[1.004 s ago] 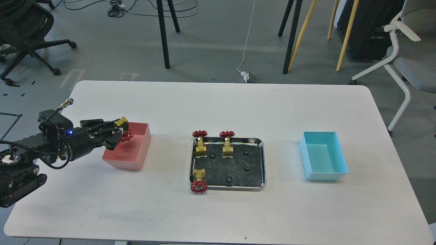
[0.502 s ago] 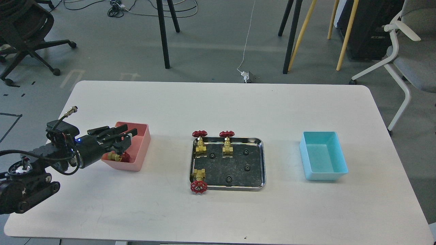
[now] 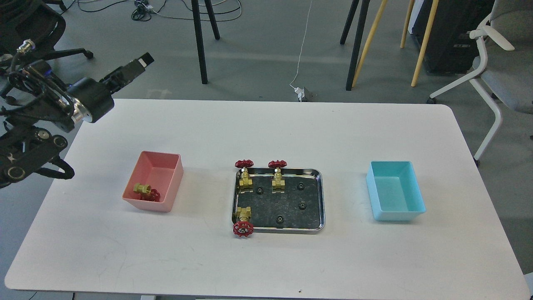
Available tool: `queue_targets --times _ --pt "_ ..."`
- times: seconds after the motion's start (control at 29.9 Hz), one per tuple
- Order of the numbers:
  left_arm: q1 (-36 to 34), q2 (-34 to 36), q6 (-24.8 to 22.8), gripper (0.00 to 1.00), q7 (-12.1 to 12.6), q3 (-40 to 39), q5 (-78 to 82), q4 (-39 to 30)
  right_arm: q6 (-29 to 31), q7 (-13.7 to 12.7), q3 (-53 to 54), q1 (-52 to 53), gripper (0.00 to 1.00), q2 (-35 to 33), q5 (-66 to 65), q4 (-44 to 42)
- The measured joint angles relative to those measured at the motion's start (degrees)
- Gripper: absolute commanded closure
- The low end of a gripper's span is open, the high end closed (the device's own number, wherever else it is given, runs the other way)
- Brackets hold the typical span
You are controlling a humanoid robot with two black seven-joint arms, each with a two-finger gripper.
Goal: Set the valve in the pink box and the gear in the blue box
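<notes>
Left tool (image 3: 135, 67) held high, grip unclear; steel tray (image 3: 321, 196) separates pink box (image 3: 177, 183) from blue box (image 3: 377, 208).

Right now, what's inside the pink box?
One valve lies on its side in the pink box, near the front wall, red handwheel to the right. The rest of the floor shows bare pink. The front wall hides a thin strip of the floor behind it.

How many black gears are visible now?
4, all in the steel tray: upper left, upper right, right middle, bottom centre. The valves might hide more.
</notes>
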Motion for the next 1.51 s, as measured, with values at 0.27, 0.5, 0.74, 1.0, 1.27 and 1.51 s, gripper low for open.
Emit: queue_targets --times 0.27,0.5,0.74,1.0,1.27,1.51 --pt "-11.82 -0.36 -10.58 0.0 12.02 -2.87 -20.3 3.71 0.0 0.57 -0.07 10.58 0.02 1.53 -14.8 9.84" --pt "-15.01 -1.48 -10.24 0.0 11.79 -4.0 -21.27 4.53 0.01 0.26 0.04 17.53 0.02 2.17 -36.94 28.05" --pt "-16.44 -1.7 -10.14 0.0 12.07 -3.99 -21.19 6.8 0.01 -0.01 0.02 18.99 0.02 3.4 -59.19 44.88" --pt "-19.6 -1.65 -10.14 0.0 12.13 -3.81 -21.09 8.61 0.01 -1.59 -4.33 18.94 0.01 10.57 -74.17 48.39" --pt "-23.52 -2.71 -10.34 0.0 12.18 -3.51 -21.06 12.94 0.01 -1.63 -10.46 20.43 0.01 23.7 -79.58 40.52" --pt "-25.14 -3.11 -10.4 0.0 12.1 -3.42 -21.01 14.56 0.01 -1.62 -15.96 21.32 0.01 30.57 -80.98 34.59"
